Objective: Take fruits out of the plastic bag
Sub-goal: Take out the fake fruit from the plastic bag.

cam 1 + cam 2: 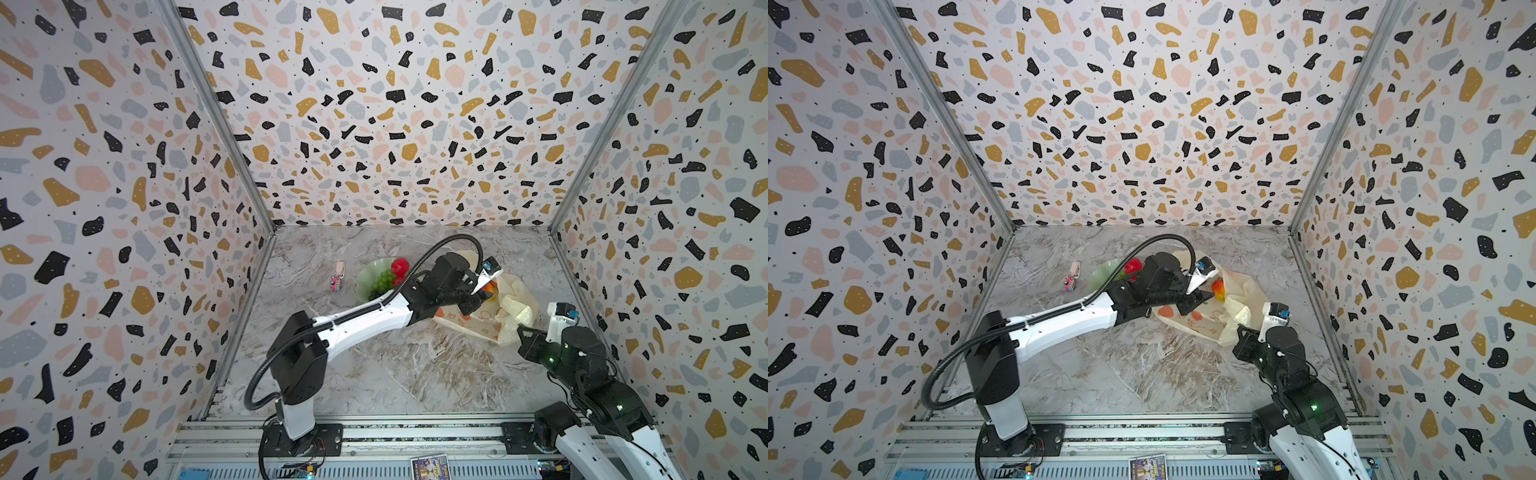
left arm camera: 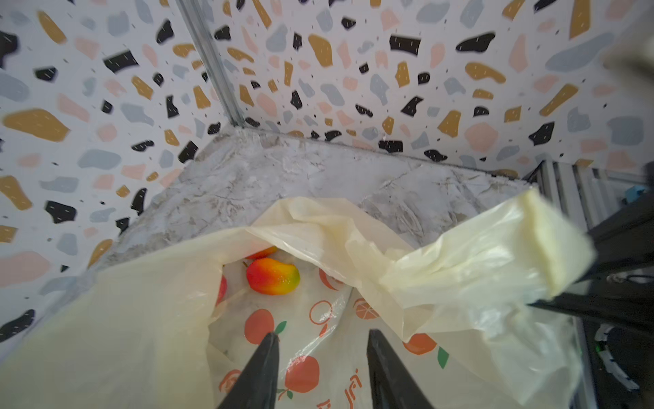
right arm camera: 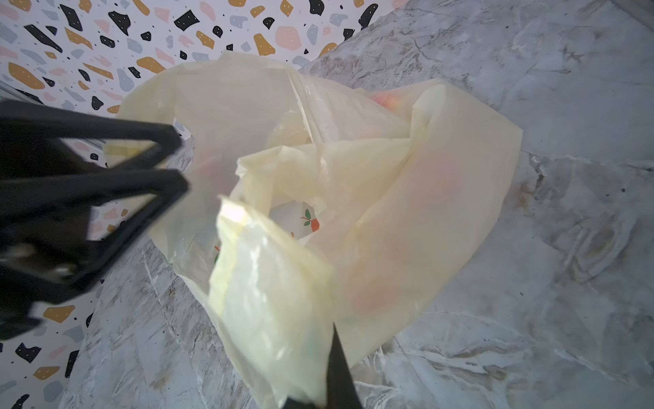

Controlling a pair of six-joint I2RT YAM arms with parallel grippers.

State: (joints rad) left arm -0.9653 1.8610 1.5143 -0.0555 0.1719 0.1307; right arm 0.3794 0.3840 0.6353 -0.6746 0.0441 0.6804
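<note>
- We see the left gripper (image 2: 322, 338) poised at the mouth of the plastic bag (image 2: 134, 318). Its two fingers are spread, with only printed plastic between them.
- Inside the bag lies a red-yellow peach (image 2: 273, 276), clear of the fingertips. A red fruit (image 2: 222, 288) peeks out from under a fold just beside it.
- Our right gripper (image 1: 523, 332) is pressed together on a strip of the bag's rim, holding it up off the table (image 3: 531, 283).
- In both top views the bag sits on the marble table between the two grippers, toward the right wall.
- On our left-arm side of the bag, the pale green plate (image 1: 365, 272) carries a red apple (image 1: 400, 266) and green grapes (image 1: 384, 279).
- A small pink trinket (image 1: 337, 283) stands near the plate, apart from it.
</note>
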